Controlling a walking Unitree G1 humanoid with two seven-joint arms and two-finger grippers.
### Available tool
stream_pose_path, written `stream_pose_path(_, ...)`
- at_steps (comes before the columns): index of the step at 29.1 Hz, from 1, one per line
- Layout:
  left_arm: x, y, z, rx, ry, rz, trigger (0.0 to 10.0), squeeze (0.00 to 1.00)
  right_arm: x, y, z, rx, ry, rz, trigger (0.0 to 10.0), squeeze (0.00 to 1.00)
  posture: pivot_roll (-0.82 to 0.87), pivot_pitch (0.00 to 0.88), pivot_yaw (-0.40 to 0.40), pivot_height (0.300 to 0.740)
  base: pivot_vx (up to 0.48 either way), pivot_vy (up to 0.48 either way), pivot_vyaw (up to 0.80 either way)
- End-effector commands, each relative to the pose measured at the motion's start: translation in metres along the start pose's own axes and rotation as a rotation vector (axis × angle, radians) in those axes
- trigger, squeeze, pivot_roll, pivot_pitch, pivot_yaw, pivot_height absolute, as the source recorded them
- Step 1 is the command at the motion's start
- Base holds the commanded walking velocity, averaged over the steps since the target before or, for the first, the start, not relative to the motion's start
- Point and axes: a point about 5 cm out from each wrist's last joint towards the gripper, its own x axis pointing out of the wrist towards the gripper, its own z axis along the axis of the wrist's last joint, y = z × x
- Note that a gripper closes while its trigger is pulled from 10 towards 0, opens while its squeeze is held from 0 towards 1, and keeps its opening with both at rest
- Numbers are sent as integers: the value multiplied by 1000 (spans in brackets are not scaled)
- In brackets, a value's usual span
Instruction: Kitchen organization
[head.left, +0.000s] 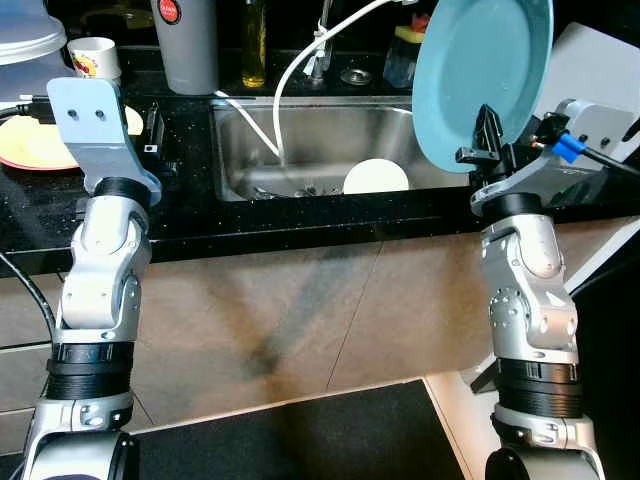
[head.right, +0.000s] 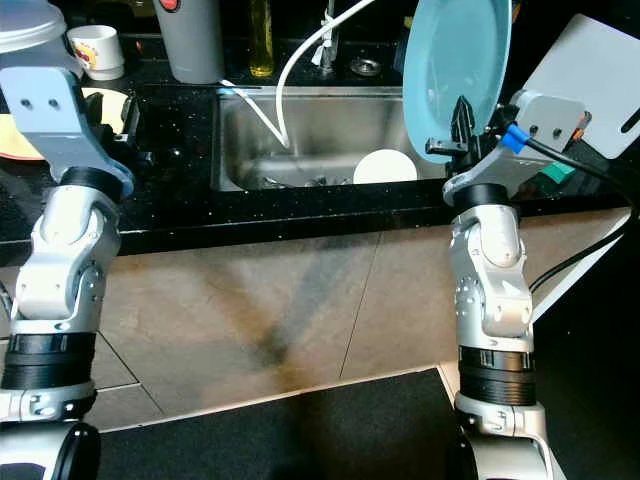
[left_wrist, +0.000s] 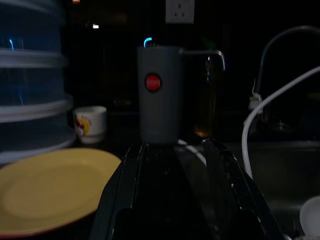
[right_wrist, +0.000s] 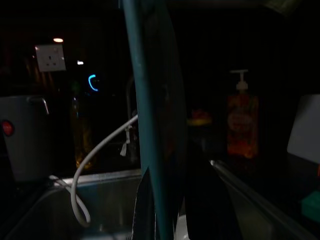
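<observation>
A teal plate (head.left: 480, 70) stands upright on edge above the right end of the sink (head.left: 300, 130), with my right gripper (head.left: 487, 135) shut on its lower rim. The right wrist view looks along the plate's edge (right_wrist: 150, 100) running between the fingers. A yellow plate (head.left: 30, 145) lies flat on the black counter at the left. My left gripper (head.left: 153, 128) hovers just right of it, open with nothing between its fingers (left_wrist: 135, 170). A round white dish (head.left: 376, 177) rests in the sink basin.
A white hose (head.left: 285, 90) loops from the tap into the sink. Behind stand a grey dispenser (head.left: 187, 45), a mug (head.left: 95, 57), an oil bottle (head.left: 254, 45) and clear stacked containers (head.left: 25, 35). A white board (head.left: 600, 70) leans at the right.
</observation>
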Motion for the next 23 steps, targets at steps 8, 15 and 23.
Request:
stream_pose_path(8, 0, 0, -1, 14, 4, -2, 10000, 0, 0, -2, 3, -2, -9, -6, 10000, 0, 111, 45, -46, 740, 447, 0, 0)
stream_pose_path(15, 0, -1, -1, 14, 2, -3, 10000, 0, 0, -2, 3, -1, -9, -7, 10000, 0, 111, 45, -46, 740, 409, 0, 0)
stream_pose_path(23, 0, -1, -1, 16, 0, -4, 10000, 0, 0, -2, 2, -1, -9, -9, 10000, 0, 111, 45, -46, 740, 382, 0, 0)
